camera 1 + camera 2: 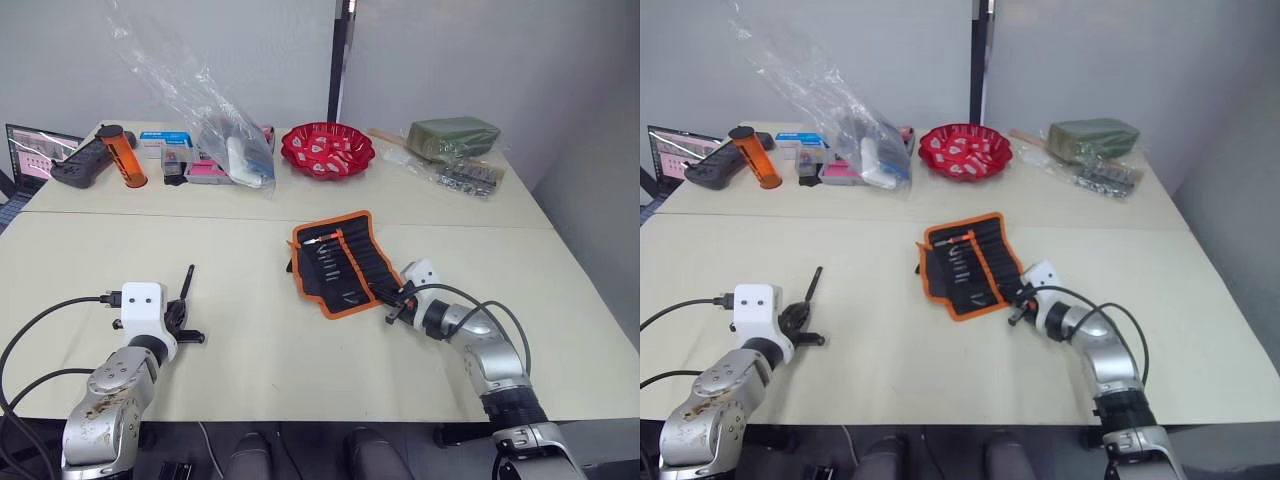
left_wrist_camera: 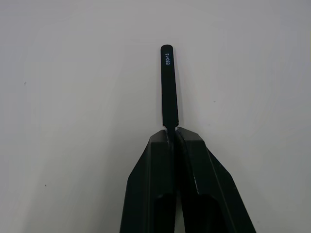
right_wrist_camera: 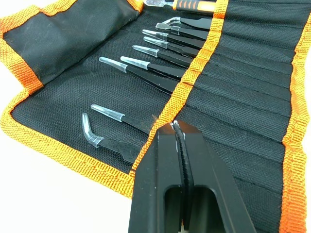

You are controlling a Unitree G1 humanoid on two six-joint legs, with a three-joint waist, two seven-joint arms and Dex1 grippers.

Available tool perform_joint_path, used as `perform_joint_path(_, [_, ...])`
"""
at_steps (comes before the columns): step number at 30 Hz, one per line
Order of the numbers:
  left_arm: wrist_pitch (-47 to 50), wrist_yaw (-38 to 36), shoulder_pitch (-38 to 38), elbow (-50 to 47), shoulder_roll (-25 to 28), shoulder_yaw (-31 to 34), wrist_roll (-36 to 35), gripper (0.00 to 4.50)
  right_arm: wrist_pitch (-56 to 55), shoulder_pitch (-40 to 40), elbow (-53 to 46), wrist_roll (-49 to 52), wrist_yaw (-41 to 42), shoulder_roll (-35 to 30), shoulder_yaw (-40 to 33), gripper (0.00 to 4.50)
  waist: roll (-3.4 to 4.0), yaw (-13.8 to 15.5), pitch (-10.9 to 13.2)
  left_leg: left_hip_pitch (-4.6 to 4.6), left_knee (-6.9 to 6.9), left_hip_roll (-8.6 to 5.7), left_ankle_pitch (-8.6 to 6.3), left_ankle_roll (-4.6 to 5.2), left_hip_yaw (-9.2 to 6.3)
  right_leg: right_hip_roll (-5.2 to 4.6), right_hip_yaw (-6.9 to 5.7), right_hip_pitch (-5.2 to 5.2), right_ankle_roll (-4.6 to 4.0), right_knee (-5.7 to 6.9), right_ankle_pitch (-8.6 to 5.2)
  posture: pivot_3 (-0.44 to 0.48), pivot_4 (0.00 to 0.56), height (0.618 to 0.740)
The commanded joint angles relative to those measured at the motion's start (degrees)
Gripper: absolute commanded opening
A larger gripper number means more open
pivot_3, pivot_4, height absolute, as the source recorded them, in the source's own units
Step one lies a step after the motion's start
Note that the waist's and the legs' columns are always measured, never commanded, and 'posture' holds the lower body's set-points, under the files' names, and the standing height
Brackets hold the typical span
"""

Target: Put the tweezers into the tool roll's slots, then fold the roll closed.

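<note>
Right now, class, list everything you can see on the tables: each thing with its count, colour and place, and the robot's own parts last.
tool roll: one, black with orange trim, open, centre of near table.
slotted tweezers: at least seven, black, clear-capped tips, in the roll's slots.
loose tweezer: one, black, near table, left.
bowl: one, red, far table, centre.
plastic bag: one, clear, left of bowl.
cylinder: one, orange, far left.
green block: one, far right.
left gripper: black, shut on the loose tweezer.
right gripper: black, shut, at the roll's orange pocket edging.
</note>
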Motion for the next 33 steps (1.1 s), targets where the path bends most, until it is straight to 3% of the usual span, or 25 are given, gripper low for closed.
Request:
perform_joint_path(1, [-4.09, -0.79, -2.64, -1.92, 1.36, 1.40, 0.95, 0.04, 2.90, 0.94, 1.66, -0.97, 0.62, 0.15, 2.29, 0.00, -0.01, 0.03, 0.00, -0.03, 0.00, 0.00, 0.01, 0.02, 0.00, 0.00, 0.00, 0.00, 0.00, 0.01, 0.00, 0.000, 0.150, 0.729])
perform_joint_path(5, [-5.11, -3.85, -7.55, -1.73, 2.39, 2.63, -2.67, 0.04, 3.09, 1.00, 1.49, -1.03, 0.33, 0.14, 2.23, 0.00, -0.01, 0.04, 0.01, -0.05, 0.00, 0.00, 0.01, 0.02, 0.01, 0.00, 0.00, 0.00, 0.00, 0.00, 0.00, 0.000, 0.150, 0.729])
perform_joint_path(10, [-2.65, -11.49, -15.77, -1.30, 5.82, -1.08, -7.10, 0.04, 3.85, 3.05, -0.96, -0.81, 0.15, -0.22, 2.25, 0.00, -0.01, 0.18, 0.01, -0.11, -0.02, 0.00, 0.05, 0.07, 0.01, 0.01, 0.01, 0.01, 0.03, 0.01, 0.02, 0.000, 0.150, 0.729])
perform_joint_path(16, [0.76, -24.83, -25.05, -0.91, 13.57, -13.61, -8.42, 0.04, 5.15, 6.30, -4.80, -0.28, -1.46, -0.79, 0.99, 0.00, 0.04, 0.23, 0.04, -0.37, -0.07, -0.03, 0.11, 0.20, -0.06, 0.02, -0.04, -0.11, 0.48, -0.04, 0.17, 0.000, 0.150, 0.729])
perform_joint_path(21, [1.48, -33.76, -32.79, 2.82, 16.77, -22.99, -7.42, 0.04, 6.78, 9.13, -9.28, 0.85, -2.45, -0.73, 0.19, 0.00, 0.13, 0.27, 0.10, -0.49, -0.10, -0.06, 0.13, 0.37, -0.13, 0.02, -0.06, -0.13, 0.57, -0.06, 0.10, 0.000, 0.150, 0.729])
perform_joint_path(23, [2.72, -38.86, -37.49, 5.76, 18.60, -30.58, -4.30, 0.04, 7.31, 10.01, -10.87, 1.04, -3.42, -0.44, 0.17, 0.00, 0.15, 0.36, 0.13, -0.49, -0.10, -0.06, 0.12, 0.38, -0.12, 0.02, -0.05, -0.14, 0.58, -0.07, 0.09, 0.000, 0.150, 0.729])
perform_joint_path(33, [5.74, -50.57, -51.83, 18.68, 17.52, -45.59, 2.67, 0.04, 7.86, 11.09, -11.76, 0.51, -5.74, 0.12, 0.39, 0.00, 0.29, 0.31, 0.21, -0.54, -0.06, -0.10, 0.12, 0.40, -0.17, 0.02, -0.06, -0.16, 0.59, -0.10, 0.08, 0.000, 0.150, 0.729])
